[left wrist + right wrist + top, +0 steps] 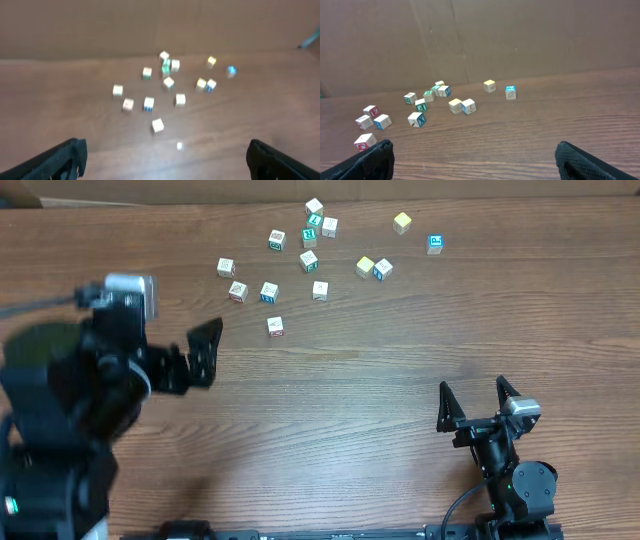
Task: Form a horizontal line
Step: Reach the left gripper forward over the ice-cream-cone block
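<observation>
The letter cubes (309,260) lie loose and scattered on the far centre of the desk (360,420). They are not yet in a row. At the right of the group, a cream-yellow cube (365,267) touches a blue-faced cube (382,269).

The left pincer (205,352) is released and holds nothing. It is positioned left of the cubes and nearer.

The right pincer (472,388) is released and empty. It is at the near right, well apart from the cubes.

A dark wood-grain table (350,400) runs back to a plain brown backboard (520,35), evenly lit.
</observation>
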Robot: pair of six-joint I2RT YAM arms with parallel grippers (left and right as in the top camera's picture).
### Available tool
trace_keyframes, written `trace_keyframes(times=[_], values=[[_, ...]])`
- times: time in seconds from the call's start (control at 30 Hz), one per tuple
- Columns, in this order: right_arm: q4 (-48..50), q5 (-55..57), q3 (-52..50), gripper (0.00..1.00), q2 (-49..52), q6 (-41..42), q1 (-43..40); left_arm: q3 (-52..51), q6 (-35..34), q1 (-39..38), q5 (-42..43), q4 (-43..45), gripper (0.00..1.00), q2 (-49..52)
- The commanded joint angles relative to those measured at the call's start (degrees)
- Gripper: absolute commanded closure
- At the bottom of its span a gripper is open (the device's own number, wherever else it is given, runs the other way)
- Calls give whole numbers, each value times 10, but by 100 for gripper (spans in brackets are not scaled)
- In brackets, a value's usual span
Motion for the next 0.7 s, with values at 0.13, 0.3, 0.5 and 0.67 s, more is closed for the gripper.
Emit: trace_keyframes(times=[0.13, 0.3, 0.5, 0.67], values=[[3, 1, -6, 0, -3, -4, 2, 260, 5, 0, 16, -150, 0, 224], [3, 1, -6, 0, -3, -4, 2, 278, -32, 0, 35, -159, 0, 312], [3, 1, -6, 0, -3, -4, 2, 278, -101, 0, 68, -150, 0, 379], [3, 1, -6, 0, -3, -4, 2, 277, -124, -1, 76, -155, 96, 408]])
